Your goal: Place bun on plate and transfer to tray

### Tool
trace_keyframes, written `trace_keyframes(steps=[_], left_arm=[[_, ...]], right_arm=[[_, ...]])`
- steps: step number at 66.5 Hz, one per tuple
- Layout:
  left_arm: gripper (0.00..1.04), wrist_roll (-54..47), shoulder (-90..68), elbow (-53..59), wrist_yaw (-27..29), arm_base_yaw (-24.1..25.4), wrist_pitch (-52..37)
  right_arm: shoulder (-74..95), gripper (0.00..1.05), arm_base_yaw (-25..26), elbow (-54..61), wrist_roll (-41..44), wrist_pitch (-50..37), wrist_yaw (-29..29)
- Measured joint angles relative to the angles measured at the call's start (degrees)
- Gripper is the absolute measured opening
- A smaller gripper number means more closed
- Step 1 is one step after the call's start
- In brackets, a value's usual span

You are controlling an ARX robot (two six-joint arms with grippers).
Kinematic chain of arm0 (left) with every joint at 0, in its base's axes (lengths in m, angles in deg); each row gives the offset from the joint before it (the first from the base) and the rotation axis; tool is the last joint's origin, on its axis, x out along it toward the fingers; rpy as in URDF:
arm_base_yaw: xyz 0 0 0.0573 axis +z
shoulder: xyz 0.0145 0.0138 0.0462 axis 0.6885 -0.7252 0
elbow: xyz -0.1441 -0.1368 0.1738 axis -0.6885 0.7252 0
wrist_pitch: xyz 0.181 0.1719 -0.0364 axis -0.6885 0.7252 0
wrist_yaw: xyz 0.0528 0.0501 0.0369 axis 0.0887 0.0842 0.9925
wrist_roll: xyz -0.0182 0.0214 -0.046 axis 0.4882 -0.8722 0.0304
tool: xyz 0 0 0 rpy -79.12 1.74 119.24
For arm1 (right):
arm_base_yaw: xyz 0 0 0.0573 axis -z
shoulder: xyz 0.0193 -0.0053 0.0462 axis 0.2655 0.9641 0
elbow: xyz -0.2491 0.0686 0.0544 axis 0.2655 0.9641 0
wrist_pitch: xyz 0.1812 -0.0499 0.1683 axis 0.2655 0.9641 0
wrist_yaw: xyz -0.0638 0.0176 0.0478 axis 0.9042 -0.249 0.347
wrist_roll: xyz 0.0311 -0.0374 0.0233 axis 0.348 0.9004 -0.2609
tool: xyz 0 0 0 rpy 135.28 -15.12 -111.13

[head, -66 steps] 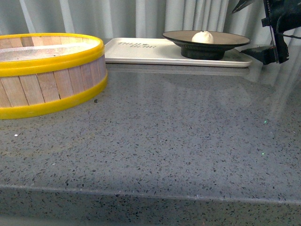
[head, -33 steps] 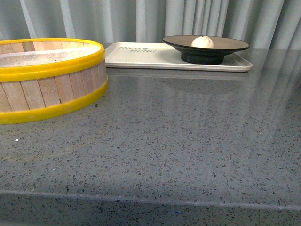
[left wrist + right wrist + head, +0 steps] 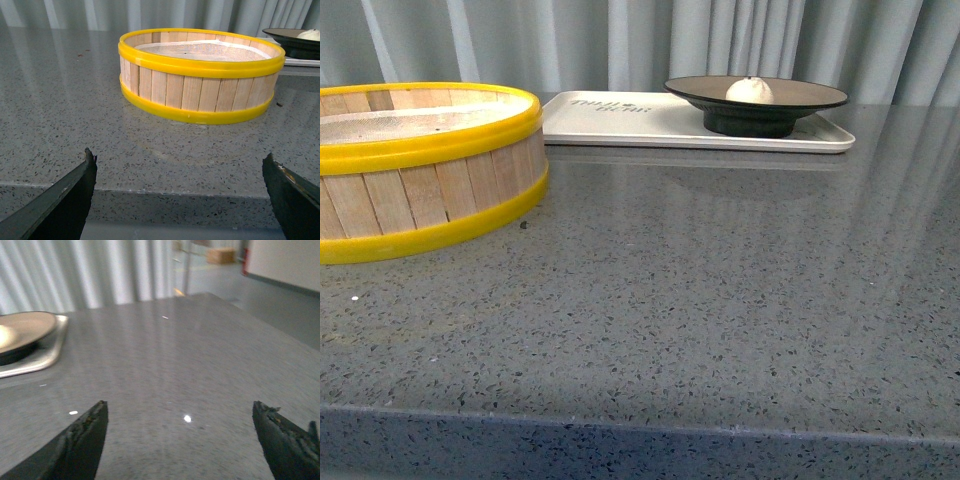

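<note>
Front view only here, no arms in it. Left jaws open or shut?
Observer: Open. The left wrist view shows the left gripper with its jaws wide apart and nothing between them.
Operator: What's in front of it?
Observer: The round wooden steamer basket with yellow rims. It stands on the grey speckled counter ahead of the jaws, clear of them.
Operator: Right side?
Observer: The right gripper is also open and empty. It is over bare counter, apart from the cream-white rectangular tray.
</note>
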Motion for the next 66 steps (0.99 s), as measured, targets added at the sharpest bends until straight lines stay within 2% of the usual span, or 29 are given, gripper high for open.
trace_keyframes(steps=[3,7,12,22,33,41,66], left_arm=[[0.98,0.00,0.00,0.00,-0.02,0.00,0.00],[0.98,0.00,0.00,0.00,0.00,0.00,0.00],[0.98,0.00,0.02,0.00,0.07,0.00,0.00],[0.98,0.00,0.00,0.00,-0.02,0.00,0.00],[0.98,0.00,0.00,0.00,0.04,0.00,0.00],[0.98,0.00,0.02,0.00,0.02,0.00,0.00],[0.98,0.00,0.00,0.00,0.00,0.00,0.00]], right_arm=[[-3.45,0.78,-0.37,3.04,1.05,-1.42,-7.80],[-7.32,0.67,-2.56,6.49,1.95,-1.38,-11.37],[-11.32,0.51,-5.95,10.27,2.69,-1.33,-9.68],[-15.17,0.26,-9.44,14.78,2.89,-1.33,-5.33],[-18.43,0.01,-12.11,17.29,3.32,-1.25,-3.50],[-21.00,0.02,-17.79,18.99,3.23,-0.26,3.23],[-26.71,0.02,-18.99,21.94,3.26,2.34,3.41]])
